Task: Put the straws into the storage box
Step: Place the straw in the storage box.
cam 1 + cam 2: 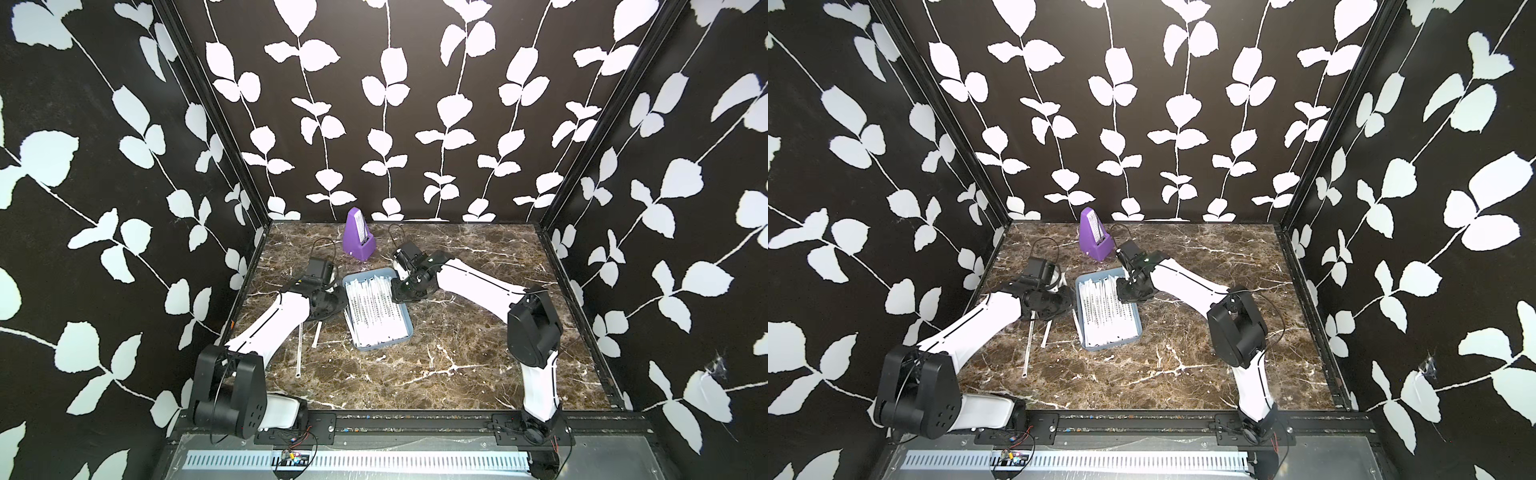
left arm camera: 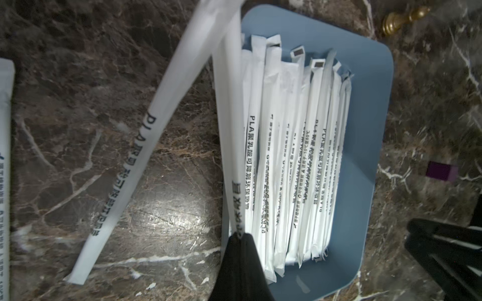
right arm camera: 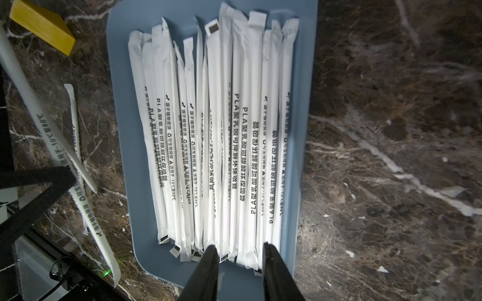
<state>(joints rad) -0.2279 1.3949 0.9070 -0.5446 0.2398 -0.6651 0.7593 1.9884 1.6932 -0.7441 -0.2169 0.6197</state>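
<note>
The storage box [image 1: 409,328] [image 1: 1138,328] is a light blue tray in mid-table, and several white paper-wrapped straws [image 3: 216,135] [image 1: 374,311] lie side by side in it. My left gripper [image 2: 238,234] is shut on the middle of one straw [image 2: 230,104], which runs along the box's edge on the left arm's side. My right gripper [image 3: 238,250] hangs open over the far end of the box [image 3: 167,263], just above the straw ends, with nothing between its fingers. Two more straws [image 1: 300,353] [image 1: 316,334] lie on the marble left of the box.
A purple metronome [image 1: 359,237] [image 1: 1095,237] stands behind the box near the back wall. A yellow block [image 3: 41,26] and a small brass piece [image 2: 404,18] rest on the marble close to the box. Patterned walls enclose the table on three sides.
</note>
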